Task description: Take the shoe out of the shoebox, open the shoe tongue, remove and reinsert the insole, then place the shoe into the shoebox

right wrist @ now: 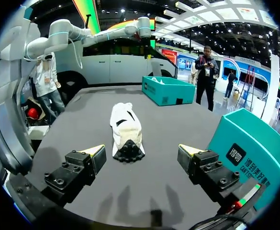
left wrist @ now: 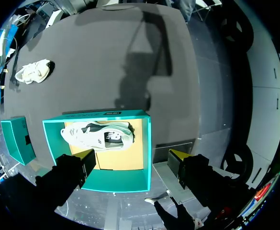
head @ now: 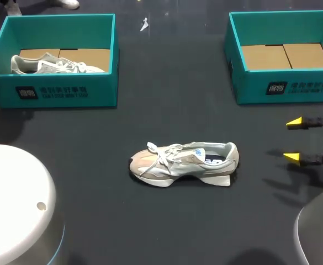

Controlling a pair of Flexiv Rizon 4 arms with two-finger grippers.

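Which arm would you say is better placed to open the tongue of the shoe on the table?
Probably the right. The right gripper, open, sits just beyond the heel of the shoe, facing it. The left gripper hangs over a shoebox holding another shoe, well away.

One fixed high view and two wrist views over the desk [head: 167,83].
The head view looks down from above and behind, taking in the left shoebox [head: 103,91], the right shoebox [head: 249,91] and the shoe [head: 183,164] between them. The left wrist view faces straight down from high over the left shoebox [left wrist: 147,143]. The right wrist view sits low, looking level along the desk at the shoe [right wrist: 125,127] nearby. All three views share the shoe.
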